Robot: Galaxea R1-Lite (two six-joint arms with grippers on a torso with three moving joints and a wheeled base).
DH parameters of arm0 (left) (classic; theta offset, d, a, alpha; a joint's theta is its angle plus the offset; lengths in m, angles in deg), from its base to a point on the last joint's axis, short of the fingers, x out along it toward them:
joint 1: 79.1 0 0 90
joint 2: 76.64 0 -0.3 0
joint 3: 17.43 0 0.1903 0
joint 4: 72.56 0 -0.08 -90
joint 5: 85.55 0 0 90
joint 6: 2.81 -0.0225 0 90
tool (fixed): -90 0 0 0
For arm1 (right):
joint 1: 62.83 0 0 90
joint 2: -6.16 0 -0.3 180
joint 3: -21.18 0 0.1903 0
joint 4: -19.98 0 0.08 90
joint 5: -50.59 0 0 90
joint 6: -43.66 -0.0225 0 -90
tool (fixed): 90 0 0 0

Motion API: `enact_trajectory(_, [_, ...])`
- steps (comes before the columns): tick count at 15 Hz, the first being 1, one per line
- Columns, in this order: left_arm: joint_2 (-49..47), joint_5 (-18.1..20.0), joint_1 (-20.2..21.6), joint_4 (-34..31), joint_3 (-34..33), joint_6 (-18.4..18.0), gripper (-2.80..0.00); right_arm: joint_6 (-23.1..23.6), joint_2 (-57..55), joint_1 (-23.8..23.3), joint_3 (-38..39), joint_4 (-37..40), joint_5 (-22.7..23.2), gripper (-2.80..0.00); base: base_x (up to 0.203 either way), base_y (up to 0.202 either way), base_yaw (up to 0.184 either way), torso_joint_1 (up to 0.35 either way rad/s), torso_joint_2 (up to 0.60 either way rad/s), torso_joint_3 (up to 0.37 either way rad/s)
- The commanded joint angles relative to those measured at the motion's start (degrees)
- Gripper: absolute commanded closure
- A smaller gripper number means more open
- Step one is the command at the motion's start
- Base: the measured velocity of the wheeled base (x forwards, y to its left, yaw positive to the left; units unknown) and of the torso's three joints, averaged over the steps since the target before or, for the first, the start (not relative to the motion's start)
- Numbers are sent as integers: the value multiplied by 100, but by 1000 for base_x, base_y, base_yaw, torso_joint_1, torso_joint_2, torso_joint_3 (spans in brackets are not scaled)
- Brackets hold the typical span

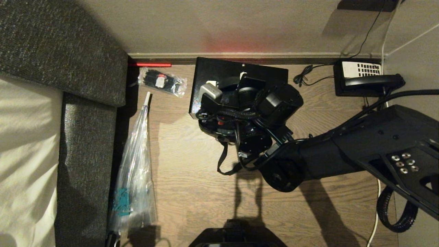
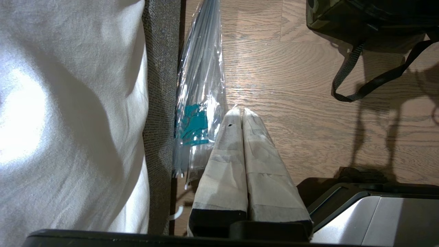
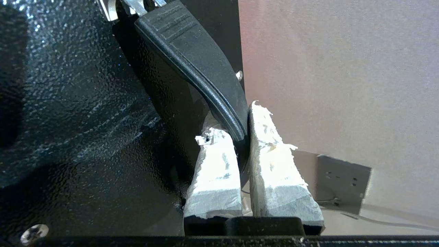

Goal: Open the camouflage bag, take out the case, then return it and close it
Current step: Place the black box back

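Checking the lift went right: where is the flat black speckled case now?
In the head view the flat black speckled case stands near the far wall, left of the black telephone, its handle clamped in the right pincer.

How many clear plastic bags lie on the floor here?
2. A long plastic bag lies beside the sofa base, running toward the robot. A small packet of dark items lies near the wall, left of the black case. Others may be hidden under the arm.

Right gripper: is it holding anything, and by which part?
Yes. The right gripper is shut on the case, pinching its black top handle. The left gripper is shut and holds nothing.
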Motion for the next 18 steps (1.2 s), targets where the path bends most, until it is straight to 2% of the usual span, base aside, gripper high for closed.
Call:
enact_trajectory(1, [-7,-1,0,0,0,2,0,44,-70,-12,-19,-41,-19,0,0,0,0,0,0,0])
enact_trajectory(18, [-7,-1,0,2,0,2,0,111,232,-248,176,-19,-10,0,0,0,0,0,0,0])
